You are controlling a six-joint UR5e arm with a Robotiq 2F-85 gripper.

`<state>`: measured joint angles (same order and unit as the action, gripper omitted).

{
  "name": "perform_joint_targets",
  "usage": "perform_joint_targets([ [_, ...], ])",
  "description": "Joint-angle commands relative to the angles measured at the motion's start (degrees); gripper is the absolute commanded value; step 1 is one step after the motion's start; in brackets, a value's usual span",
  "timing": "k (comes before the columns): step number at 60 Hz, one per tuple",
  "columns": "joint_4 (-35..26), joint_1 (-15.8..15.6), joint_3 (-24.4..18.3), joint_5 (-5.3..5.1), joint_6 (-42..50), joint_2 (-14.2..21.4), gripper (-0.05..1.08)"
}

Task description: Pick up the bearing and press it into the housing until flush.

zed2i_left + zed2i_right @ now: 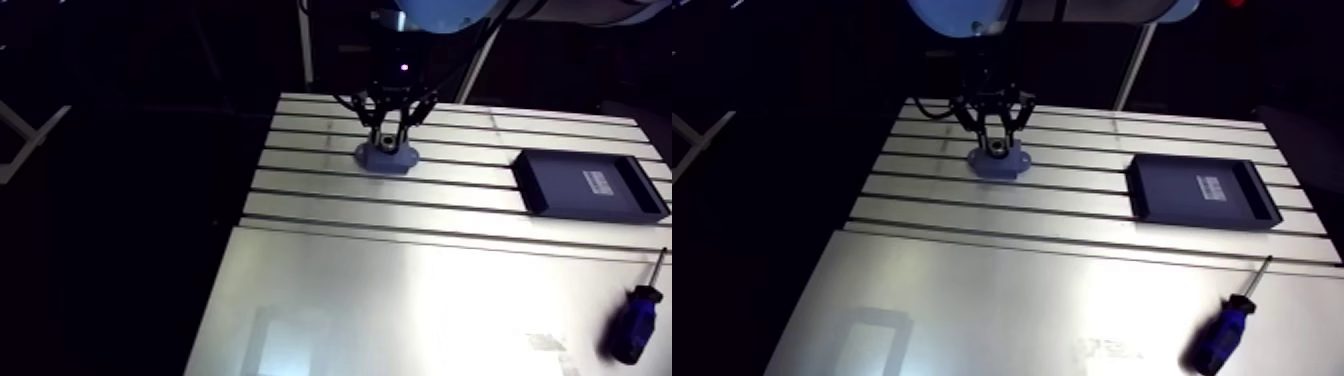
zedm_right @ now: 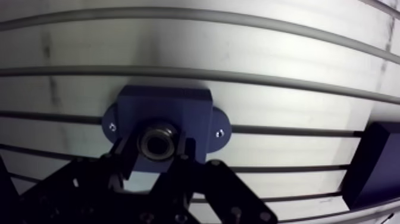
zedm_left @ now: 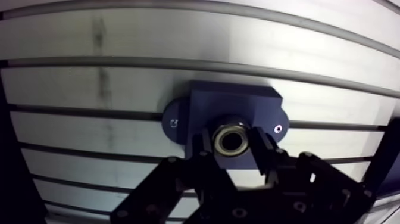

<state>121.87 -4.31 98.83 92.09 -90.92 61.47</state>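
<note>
Your tool (image 3: 232, 140) hides the near part of the blue housing (image 3: 237, 101), so you cannot tell how deep the bearing (image 3: 231, 137) sits. The fingers are clamped on that bearing at the housing's bore. The housing rests on the slotted aluminium desk (image 3: 178, 36), with a black tray (image 1: 588, 184) and a blue-handled screwdriver (image 1: 636, 320) well apart from it.

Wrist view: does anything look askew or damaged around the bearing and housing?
Nothing stands out. The bearing sits gripped between the jaws at the housing, which lies flat on the table; no visible tilt or damage.
</note>
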Motion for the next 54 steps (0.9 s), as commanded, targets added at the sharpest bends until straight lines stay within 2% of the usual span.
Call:
perform_joint_targets([
  [1, 0.0, 0.0, 0.18, 0.06, 0.0, 0.0, 0.68],
  [54, 0.08, 0.53, 0.53, -0.02, -0.35, 0.09, 0.68],
])
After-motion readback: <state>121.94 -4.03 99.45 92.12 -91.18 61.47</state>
